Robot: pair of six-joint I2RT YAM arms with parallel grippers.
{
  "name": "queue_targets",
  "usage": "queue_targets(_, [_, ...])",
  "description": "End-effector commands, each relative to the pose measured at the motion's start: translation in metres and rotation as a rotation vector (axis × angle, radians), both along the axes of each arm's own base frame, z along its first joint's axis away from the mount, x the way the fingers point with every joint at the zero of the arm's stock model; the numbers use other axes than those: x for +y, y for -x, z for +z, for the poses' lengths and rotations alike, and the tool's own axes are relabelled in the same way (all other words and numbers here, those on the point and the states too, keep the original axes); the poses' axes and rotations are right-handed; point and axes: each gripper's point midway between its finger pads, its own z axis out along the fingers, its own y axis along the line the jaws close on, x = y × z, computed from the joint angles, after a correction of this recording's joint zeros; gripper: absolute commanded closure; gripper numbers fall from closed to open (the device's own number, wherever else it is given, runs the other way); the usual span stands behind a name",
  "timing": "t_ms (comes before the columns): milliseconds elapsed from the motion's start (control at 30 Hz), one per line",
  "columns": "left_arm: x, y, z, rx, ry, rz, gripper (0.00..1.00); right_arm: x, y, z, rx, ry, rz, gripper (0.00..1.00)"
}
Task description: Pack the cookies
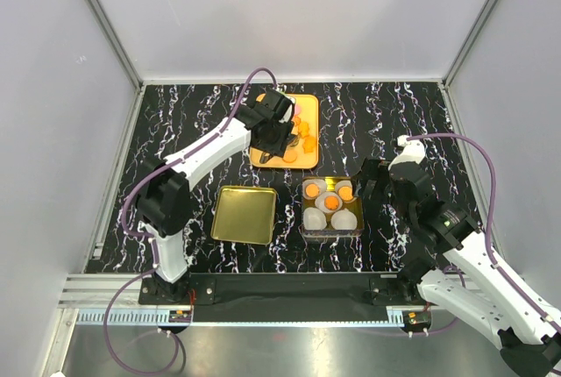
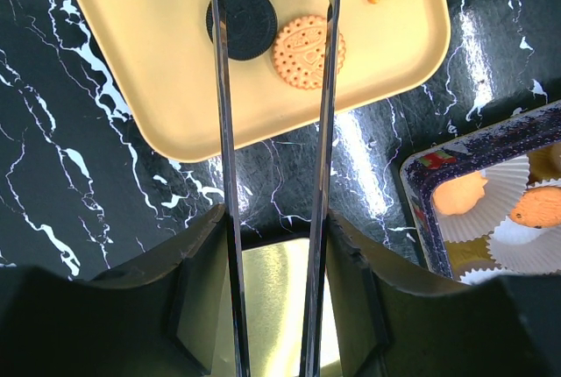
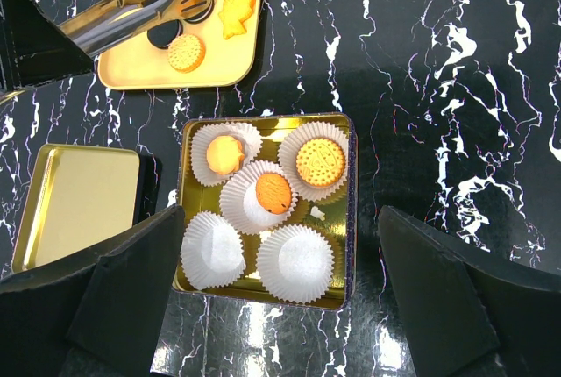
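1. Three of the five paper cups (image 3: 298, 261) in the tin (image 3: 350, 219) are filled with cookies (image 3: 274, 191); two are left unfilled.
2. More cookies are spread on the yellow tray (image 3: 136, 68).
3. Tongs (image 3: 118, 22), seemingly empty, are clasped by the left gripper (image 1: 270, 133) above that tray; the right gripper (image 1: 375, 186) is held wide beside the tin.

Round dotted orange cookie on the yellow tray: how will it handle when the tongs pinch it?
The round orange cookie lies flat, so it probably won't roll but may skid on the smooth tray. It looks thin and rigid, likely light. The polished tongs could let it slip or chip it.
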Motion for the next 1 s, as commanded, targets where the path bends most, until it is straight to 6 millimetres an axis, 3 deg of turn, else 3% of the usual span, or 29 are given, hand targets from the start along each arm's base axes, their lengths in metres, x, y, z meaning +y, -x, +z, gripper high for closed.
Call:
queue_targets(0, [-0.010, -0.015, 0.014, -0.058, 0.048, -0.017, 0.51, -0.001, -0.003, 0.020, -0.048, -0.017, -0.012, 0.00])
queue_targets(967, [-0.012, -0.019, -0.005, -0.025, 0.025, -0.030, 0.55, -0.002, -0.002, 0.020, -0.047, -0.017, -0.014, 0.00])
